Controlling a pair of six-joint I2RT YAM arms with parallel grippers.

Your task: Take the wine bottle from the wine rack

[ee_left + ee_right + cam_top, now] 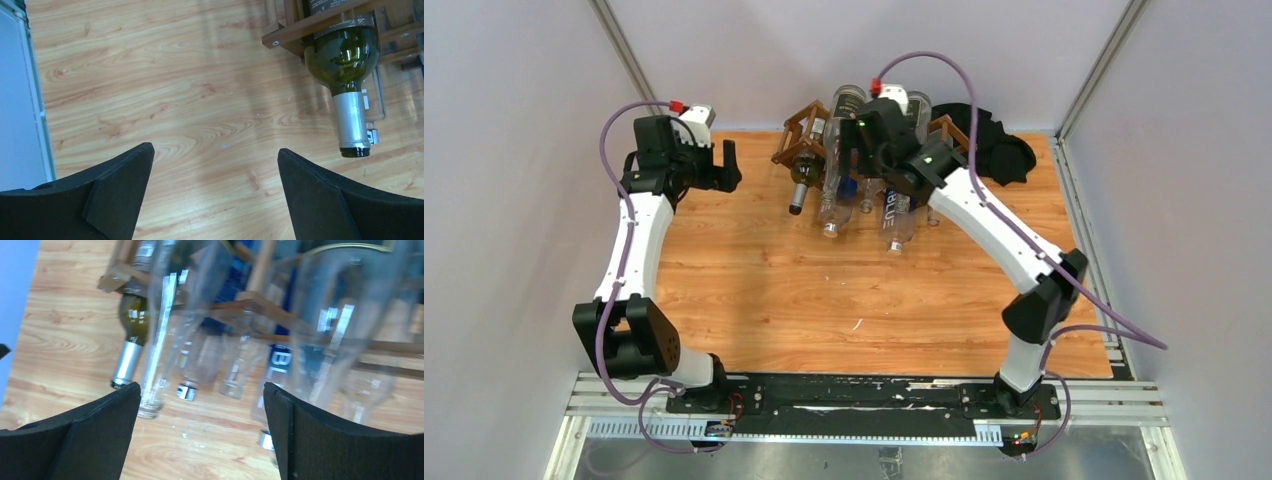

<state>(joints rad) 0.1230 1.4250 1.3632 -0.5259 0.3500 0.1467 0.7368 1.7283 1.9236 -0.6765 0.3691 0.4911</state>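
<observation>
The dark brown wooden wine rack (809,130) stands at the back of the table and holds several bottles with their necks pointing toward me. A dark green wine bottle (802,180) with a silver neck lies in its left cell; it also shows in the left wrist view (342,55) and the right wrist view (132,315). Clear glass bottles (834,195) lie beside it. My right gripper (861,165) hovers over the rack, open and empty (200,390), above the clear bottle necks (235,382). My left gripper (711,168) is open and empty (215,155), left of the rack over bare wood.
A black cloth (999,150) lies at the back right beside the rack. The rack's slats show in the left wrist view (300,30) and the right wrist view (260,305). The table's left edge (37,115) is close to the left gripper. Grey walls enclose the table.
</observation>
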